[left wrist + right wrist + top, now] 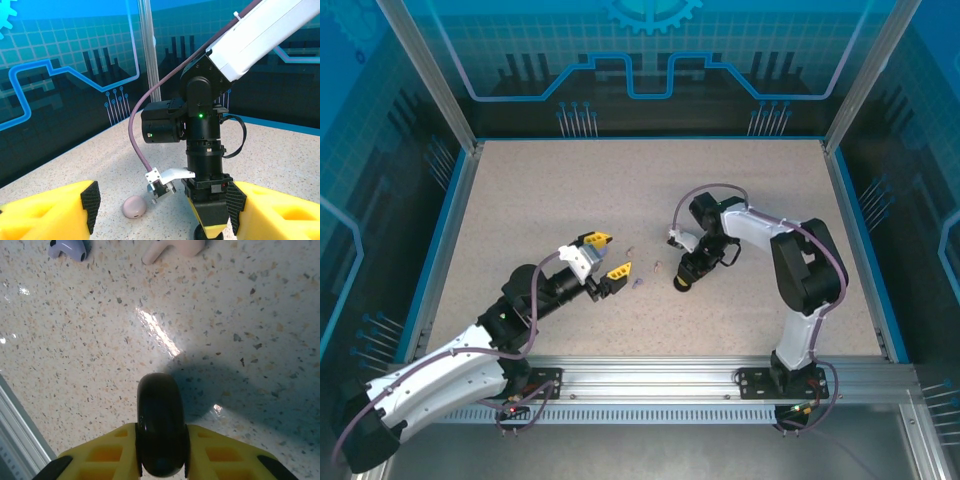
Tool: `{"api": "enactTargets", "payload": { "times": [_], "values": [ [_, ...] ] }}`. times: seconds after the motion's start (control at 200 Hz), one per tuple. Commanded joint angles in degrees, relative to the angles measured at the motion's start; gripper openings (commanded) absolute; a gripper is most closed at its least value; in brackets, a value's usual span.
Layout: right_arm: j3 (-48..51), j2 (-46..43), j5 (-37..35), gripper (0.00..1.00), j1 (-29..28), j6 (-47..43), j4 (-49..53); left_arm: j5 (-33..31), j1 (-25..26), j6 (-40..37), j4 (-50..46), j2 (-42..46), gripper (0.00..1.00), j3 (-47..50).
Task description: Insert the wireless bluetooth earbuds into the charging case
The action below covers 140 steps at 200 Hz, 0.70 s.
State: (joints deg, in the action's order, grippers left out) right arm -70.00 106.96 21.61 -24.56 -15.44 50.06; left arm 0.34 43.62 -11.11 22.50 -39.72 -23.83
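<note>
Left end effector (609,256): jaws wide apart, empty, high over the surface (740,190).
Right end effector (682,281): clamped narrow on a black case (160,425), held on edge.
Lilac earbud (67,248): loose on the surface beyond the case.
Pink earbud (172,247): beside the lilac one, apart from it.

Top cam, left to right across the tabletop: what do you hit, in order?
Open left gripper with yellow fingers → small lilac-purple earbud → small pale pink earbud → black rounded case, clamped in the right gripper.
</note>
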Motion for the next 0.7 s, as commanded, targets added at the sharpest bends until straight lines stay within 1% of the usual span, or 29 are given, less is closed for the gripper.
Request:
{"api": "enactTargets", "payload": {
  "times": [0.0,0.075,0.2,0.23,0.29,0.455,0.6,0.695],
  "values": [
    [-1.3,1.6,-0.5,0.27,1.1,-0.3,1.3,-1.4,0.0,-0.6,0.6,-0.4,0.70,0.6],
    [-1.7,2.4,-1.0,0.31,1.3,0.0,1.5,-1.9,0.1,-0.6,0.9,-0.8,0.70,0.5],
    [-2.0,1.3,-2.5,0.44,1.5,0.7,1.1,-2.3,0.0,-0.7,1.0,-1.2,0.70,0.5],
    [-2.1,0.7,-3.0,0.46,1.5,0.7,1.0,-2.3,0.0,-0.6,1.0,-1.3,0.71,0.6],
    [-2.6,-1.1,-4.7,0.50,1.4,0.8,0.4,-2.4,0.0,-0.7,1.3,-1.3,0.71,0.6],
    [-6.0,-4.6,-10.1,0.63,1.3,0.1,0.4,-2.5,0.1,-0.6,1.7,-1.3,0.71,0.6],
    [-10.6,-3.2,-16.0,0.70,0.6,-2.0,0.1,-2.6,0.0,-0.4,1.8,-1.4,0.71,0.7],
    [-13.3,-1.6,-18.3,0.78,0.2,-4.4,-2.0,-2.6,0.0,-0.3,1.7,-1.4,0.71,0.6]
  ]
}}
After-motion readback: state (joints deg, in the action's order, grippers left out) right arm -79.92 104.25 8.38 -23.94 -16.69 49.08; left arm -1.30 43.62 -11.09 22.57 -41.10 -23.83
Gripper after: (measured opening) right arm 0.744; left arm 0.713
